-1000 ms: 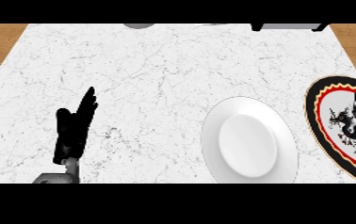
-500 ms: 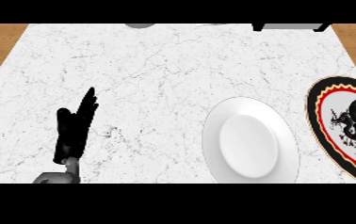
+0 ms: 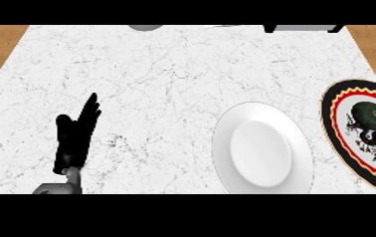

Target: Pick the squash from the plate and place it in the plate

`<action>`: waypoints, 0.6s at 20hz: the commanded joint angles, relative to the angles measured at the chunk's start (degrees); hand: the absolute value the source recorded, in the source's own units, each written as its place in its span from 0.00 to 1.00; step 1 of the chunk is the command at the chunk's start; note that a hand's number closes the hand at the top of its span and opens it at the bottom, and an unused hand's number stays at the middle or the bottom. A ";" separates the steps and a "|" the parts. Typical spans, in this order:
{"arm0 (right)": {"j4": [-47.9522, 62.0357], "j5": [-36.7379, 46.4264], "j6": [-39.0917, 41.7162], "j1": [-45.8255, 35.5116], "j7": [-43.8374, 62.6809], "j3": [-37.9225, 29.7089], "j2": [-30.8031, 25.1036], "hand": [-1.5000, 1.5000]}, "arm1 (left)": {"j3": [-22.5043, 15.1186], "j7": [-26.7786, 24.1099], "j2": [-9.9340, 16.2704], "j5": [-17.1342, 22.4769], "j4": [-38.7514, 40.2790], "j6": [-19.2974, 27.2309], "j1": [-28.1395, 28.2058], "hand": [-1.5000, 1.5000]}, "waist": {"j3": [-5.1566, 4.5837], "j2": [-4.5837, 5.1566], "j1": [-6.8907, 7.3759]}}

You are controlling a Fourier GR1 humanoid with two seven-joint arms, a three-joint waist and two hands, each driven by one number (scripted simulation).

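Squash [image 3: 365, 115] lay on patterned plate [image 3: 336, 112], right edge | left hand [image 3: 75, 136] open, lower left | right hand unseen | pick and place look done; no next reach.

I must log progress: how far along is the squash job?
It looks done: the dark green squash lies on the patterned black-rimmed plate at the right edge. Nothing is in hand: the black left hand rests open. Left: only to leave it on the patterned plate.

Squash [image 3: 361, 115] on right plate [image 3: 335, 112]
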 commanded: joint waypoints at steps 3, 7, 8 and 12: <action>0.05 -15.78 3.30 -3.66 -3.82 -11.92 2.19 0.00 | -1.08 0.22 -1.09 -0.96 -0.88 0.91 1.23 0.50 | -0.02 -0.32 -0.67; 1.74 -21.72 7.96 0.86 -5.80 -15.70 2.02 0.00 | -0.61 -3.37 -1.40 -0.55 1.85 -0.18 1.41 0.50 | -0.07 -0.01 -0.39; 1.40 -23.06 9.77 1.23 -5.22 -16.10 0.48 0.00 | 0.40 2.44 0.61 -0.20 -2.29 -0.49 -0.24 0.50 | -0.05 -0.05 -0.13; 3.92 -26.20 13.66 3.63 -8.28 -15.14 -1.42 0.00 | 0.23 -1.00 -1.74 -1.15 1.63 0.29 -0.89 0.50 | -0.08 0.06 0.02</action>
